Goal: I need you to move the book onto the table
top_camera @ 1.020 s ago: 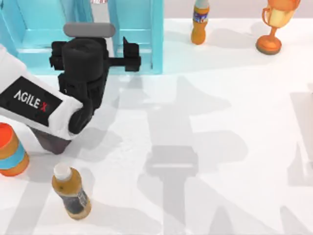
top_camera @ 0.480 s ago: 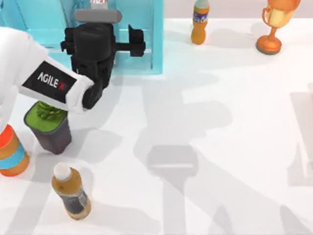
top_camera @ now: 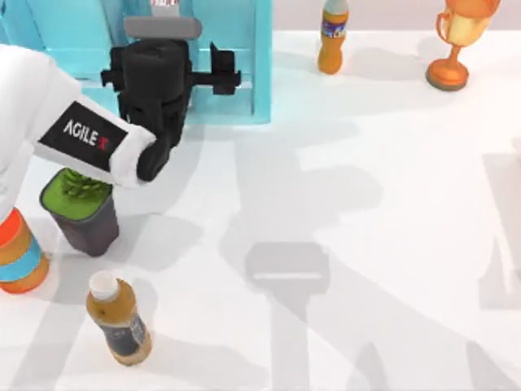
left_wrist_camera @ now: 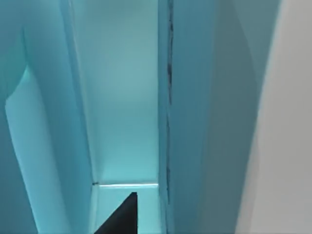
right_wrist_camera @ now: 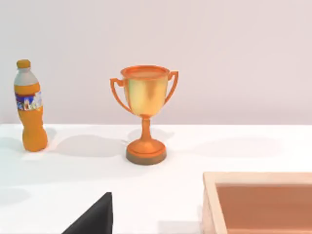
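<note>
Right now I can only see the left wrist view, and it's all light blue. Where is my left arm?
Observer: In the top view, your left tool is reaching into the light-blue shelf unit at the far left of the table.
Operator: Is anything close to my arm?
Observer: Yes. A dark pot with a green plant stands on the table, partly under your forearm.
Operator: What does the other arm see?
Observer: The right wrist view faces an orange trophy standing upright near the table's far edge.
</note>
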Controlling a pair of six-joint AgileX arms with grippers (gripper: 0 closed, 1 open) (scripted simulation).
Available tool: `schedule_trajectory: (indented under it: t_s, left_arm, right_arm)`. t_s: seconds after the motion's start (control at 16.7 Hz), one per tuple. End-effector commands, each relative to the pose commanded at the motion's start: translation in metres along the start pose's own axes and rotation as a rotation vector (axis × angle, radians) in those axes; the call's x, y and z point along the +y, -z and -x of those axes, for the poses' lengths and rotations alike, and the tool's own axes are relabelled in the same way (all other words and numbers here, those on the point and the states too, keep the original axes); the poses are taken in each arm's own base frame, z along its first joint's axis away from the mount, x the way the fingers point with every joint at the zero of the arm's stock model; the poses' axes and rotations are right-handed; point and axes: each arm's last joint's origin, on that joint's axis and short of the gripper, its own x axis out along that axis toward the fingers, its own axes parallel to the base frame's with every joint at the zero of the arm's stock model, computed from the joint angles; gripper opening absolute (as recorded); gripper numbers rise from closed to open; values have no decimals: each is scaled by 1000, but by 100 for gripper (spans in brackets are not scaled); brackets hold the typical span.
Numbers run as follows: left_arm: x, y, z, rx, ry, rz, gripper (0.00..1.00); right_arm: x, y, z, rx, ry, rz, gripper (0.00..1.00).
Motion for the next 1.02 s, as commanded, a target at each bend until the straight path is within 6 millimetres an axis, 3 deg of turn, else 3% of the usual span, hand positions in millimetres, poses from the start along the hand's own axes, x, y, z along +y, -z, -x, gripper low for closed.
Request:
schedule_trajectory:
  t_s: [0.6, 1.02]
  left_arm:
    - [0, 0, 0, 0, 0, 0, 2]
    - [0, 0, 0, 0, 0, 0, 0]
  right_arm:
    - [0, 0, 0, 0, 0, 0, 100]
    - [0, 0, 0, 0, 0, 0, 100]
